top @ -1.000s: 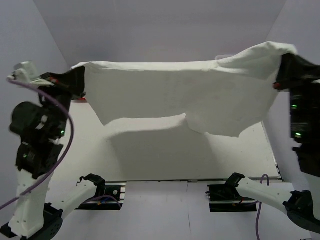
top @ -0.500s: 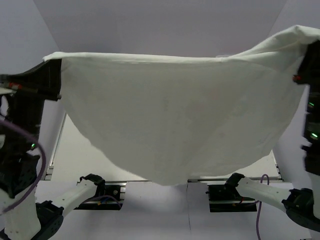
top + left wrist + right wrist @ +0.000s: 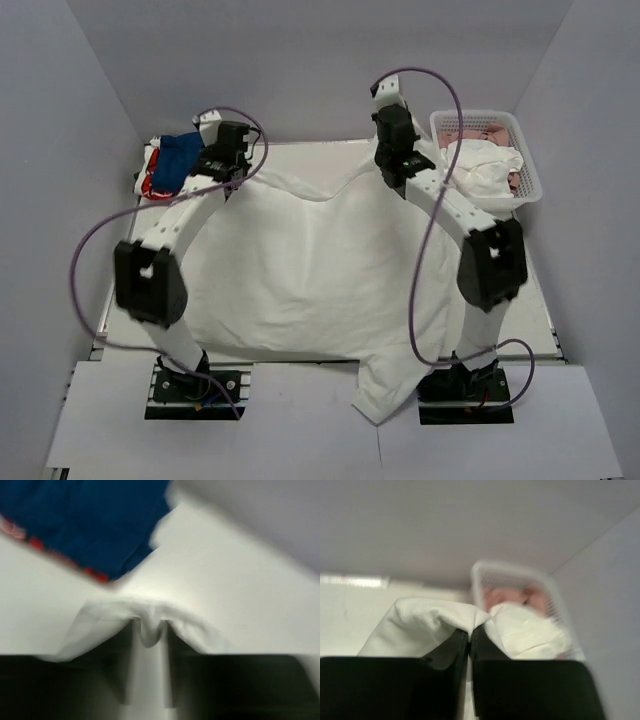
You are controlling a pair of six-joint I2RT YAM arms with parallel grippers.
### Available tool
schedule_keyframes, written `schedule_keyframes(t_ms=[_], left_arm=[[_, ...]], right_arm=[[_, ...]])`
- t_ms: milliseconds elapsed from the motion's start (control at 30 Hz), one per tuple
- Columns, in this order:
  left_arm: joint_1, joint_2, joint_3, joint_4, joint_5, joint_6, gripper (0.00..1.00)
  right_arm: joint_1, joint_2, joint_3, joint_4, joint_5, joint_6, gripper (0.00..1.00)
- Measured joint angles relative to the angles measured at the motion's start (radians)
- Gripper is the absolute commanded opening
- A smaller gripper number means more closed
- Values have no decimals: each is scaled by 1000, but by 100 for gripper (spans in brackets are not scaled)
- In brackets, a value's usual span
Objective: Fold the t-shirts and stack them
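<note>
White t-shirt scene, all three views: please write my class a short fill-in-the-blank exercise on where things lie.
The white t-shirt lies spread on the table, one part hanging over its ____ edge.
The folded blue shirt lies on a ____ one.
The white basket stands at the table's far ____ corner.
Only the right gripper still pinches the ____ t-shirt.
Missing words: near; red; right; white.

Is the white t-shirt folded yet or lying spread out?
Spread out: the white t-shirt covers most of the table, a part hanging off the near edge; only the right gripper still pinches its far edge.
</note>
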Motion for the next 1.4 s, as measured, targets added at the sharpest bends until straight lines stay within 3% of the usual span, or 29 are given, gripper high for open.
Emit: schedule_keyframes(t_ms=[33, 67, 100, 233, 333, 500, 700, 1033, 1200, 1400], left_arm=[[29, 98, 5, -23, 3, -22, 90], [56, 192, 38, -76, 7, -42, 97], [75, 283, 88, -121, 8, -63, 100], [137, 591, 356, -282, 14, -105, 100], [141, 595, 362, -304, 27, -101, 100], [114, 348, 124, -182, 102, -63, 100], [92, 81, -83, -61, 219, -30, 100], [93, -161, -546, -30, 310, -62, 100], [98, -140, -608, 3, 325, -71, 100], [102, 44, -512, 35, 303, -100, 100]], right_arm=[[-27, 63, 16, -48, -34, 59, 44], [-54, 151, 62, -124, -68, 107, 56], [-75, 222, 113, -168, -99, 151, 90], [-124, 475, 349, -359, -182, 267, 90], [-122, 457, 279, -411, -237, 331, 90], [-108, 198, -38, -375, -357, 416, 90], [-101, -64, -235, -339, -419, 555, 90], [-105, -148, -611, -389, -480, 754, 90], [-109, -133, -622, -389, -465, 793, 90], [-131, -24, -571, -391, -451, 813, 90]])
